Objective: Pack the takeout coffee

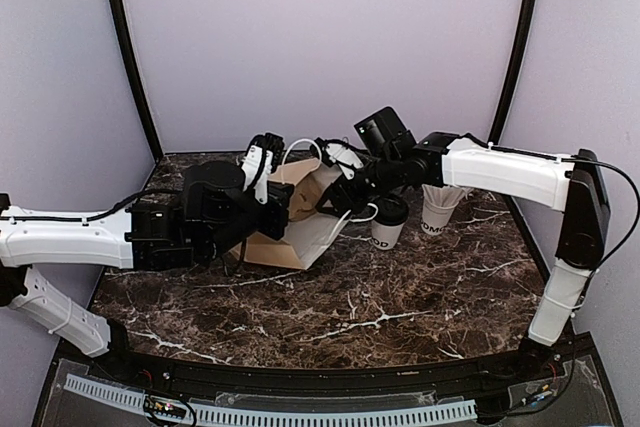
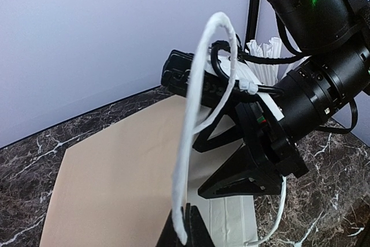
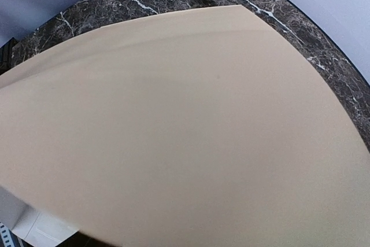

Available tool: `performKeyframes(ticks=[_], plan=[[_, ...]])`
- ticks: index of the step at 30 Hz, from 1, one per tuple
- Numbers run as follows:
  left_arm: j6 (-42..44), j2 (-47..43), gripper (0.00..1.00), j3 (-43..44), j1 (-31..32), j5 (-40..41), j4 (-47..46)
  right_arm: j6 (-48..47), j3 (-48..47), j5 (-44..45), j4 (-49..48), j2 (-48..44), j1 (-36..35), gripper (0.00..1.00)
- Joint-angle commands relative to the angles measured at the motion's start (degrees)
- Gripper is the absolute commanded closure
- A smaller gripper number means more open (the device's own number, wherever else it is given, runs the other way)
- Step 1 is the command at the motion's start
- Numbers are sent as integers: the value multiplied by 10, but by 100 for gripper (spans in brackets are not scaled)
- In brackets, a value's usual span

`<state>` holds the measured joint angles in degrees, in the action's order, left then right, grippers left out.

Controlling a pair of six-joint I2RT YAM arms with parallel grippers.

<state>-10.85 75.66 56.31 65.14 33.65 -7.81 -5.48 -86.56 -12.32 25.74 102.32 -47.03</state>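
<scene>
My left gripper is clamped on the white handle of the brown paper bag lying on the table. The right gripper is at the bag's mouth, jaws spread. The takeout coffee stands upright on the table at the bag's 3 o'clock, outside it, with the straw cup just beside it at 3 o'clock.

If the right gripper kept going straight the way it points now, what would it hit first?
The brown paper bag: its flat side fills the right wrist view, so the right gripper should meet that first, though depth is unclear.
</scene>
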Motion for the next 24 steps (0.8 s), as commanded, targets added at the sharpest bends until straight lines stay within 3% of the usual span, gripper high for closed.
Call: performKeyframes(ticks=[1, 6, 12, 24], plan=[[23, -46, 98, 23, -11, -18, 9, 12, -18, -30, -32, 7, -2, 33], [0, -97, 100, 9, -50, -26, 29, 5, -46, -41, -41, 14, -3, 35], [-62, -132, 100, -16, -99, -109, 27, -5, -99, -37, -26, 34, -15, 35], [-179, -92, 100, -22, -112, -161, -18, -89, -124, 96, 21, 33, -76, 44]])
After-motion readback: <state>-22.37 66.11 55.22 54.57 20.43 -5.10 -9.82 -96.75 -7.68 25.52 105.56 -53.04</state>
